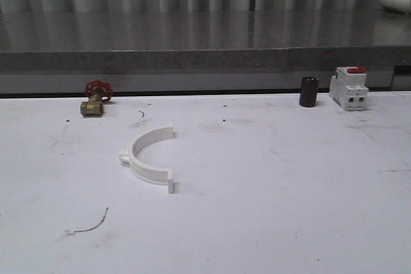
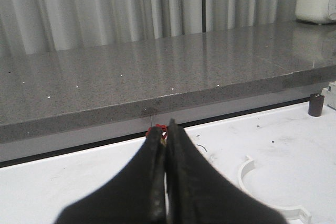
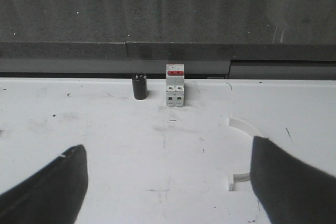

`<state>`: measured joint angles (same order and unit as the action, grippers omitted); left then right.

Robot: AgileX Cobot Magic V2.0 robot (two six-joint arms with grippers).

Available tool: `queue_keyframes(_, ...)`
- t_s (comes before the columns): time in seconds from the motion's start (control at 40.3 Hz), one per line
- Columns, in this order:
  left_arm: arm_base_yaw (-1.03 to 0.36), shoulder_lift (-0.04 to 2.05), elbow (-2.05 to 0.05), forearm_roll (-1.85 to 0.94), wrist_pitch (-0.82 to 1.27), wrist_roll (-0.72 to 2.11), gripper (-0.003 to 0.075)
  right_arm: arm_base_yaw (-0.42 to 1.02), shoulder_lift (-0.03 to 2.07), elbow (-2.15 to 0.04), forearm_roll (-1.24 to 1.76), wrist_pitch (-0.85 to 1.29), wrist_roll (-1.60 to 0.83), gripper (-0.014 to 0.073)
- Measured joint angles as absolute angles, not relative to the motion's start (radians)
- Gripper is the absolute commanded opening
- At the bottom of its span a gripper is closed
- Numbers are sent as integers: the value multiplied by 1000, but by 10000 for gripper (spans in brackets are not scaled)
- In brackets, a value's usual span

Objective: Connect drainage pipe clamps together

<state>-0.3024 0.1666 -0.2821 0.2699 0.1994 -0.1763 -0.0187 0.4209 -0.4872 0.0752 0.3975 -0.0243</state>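
Note:
One drainage pipe clamp [image 1: 137, 160] lies flat on the white table, left of centre, a white half-ring with its open side facing right. The left wrist view shows it [image 2: 242, 179] beside my left gripper [image 2: 167, 128], which is shut with nothing between its black fingers and hovers apart from it. In the right wrist view another white clamp half [image 3: 244, 125] lies on the table, partly hidden behind one finger. My right gripper [image 3: 168, 145] is open wide over bare table and holds nothing.
A brass valve with a red handwheel [image 1: 96, 97] sits at the back left. A black cylinder [image 1: 309, 91] and a white breaker with a red top [image 1: 349, 88] stand at the back right. A raised grey stone counter [image 1: 192, 49] borders the table's far edge.

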Motion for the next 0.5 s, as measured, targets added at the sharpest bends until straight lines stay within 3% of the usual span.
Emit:
queue_keyframes(0.248,-302,167,-282,270,199,-176,-20,-19,792,-715,73,430,-24,587)
queue_keyframes(0.496,-302,167,-282,270,199,-176,-20,-96,1150,-974,56,608,-24,587)
